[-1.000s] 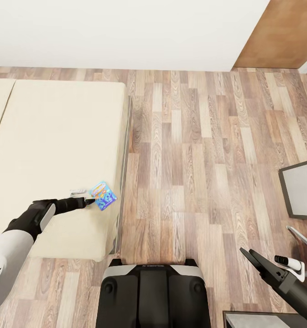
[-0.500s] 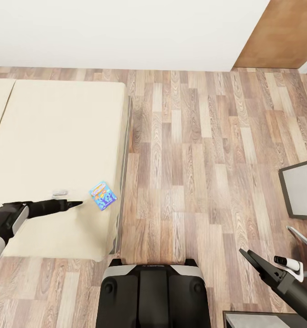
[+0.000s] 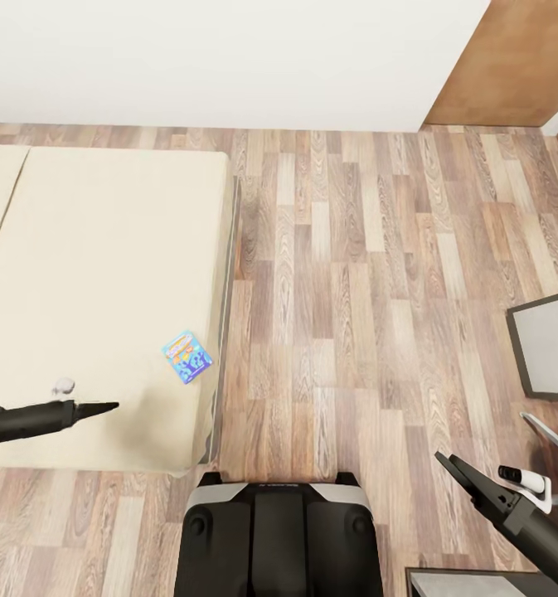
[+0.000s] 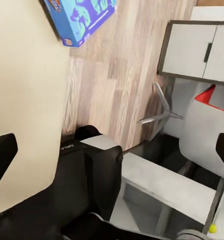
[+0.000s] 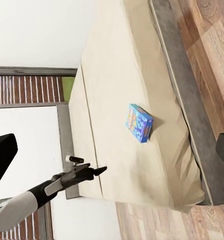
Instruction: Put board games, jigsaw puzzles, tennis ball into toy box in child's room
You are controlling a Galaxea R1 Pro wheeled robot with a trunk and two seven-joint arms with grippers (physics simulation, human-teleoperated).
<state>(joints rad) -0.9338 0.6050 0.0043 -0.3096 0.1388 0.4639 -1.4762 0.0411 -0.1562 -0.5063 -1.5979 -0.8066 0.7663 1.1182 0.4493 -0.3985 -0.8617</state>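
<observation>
A small blue board game [image 3: 187, 356] lies flat on the beige bed [image 3: 96, 274], close to its right edge. It also shows in the left wrist view [image 4: 79, 20] and the right wrist view [image 5: 139, 122]. My left gripper [image 3: 109, 407] hovers open over the mattress, well to the left of the box and nearer the bed's front edge, holding nothing. My right gripper [image 3: 459, 469] hangs open and empty over the floor at the lower right. A small yellow-green tennis ball [image 4: 212, 228] shows at the edge of the left wrist view.
Wood-plank floor [image 3: 353, 290] stretches between the bed and a grey-topped unit [image 3: 552, 344] at the right. Chair legs [image 3: 548, 431] stand beside it. My dark base [image 3: 279, 531] sits at the bed's front corner. A brown door [image 3: 511, 58] is at the far right.
My left arm has drawn back to the left and toward the bed's front edge, away from the blue box it was touching. The box stays where it lay. The right arm is still.
</observation>
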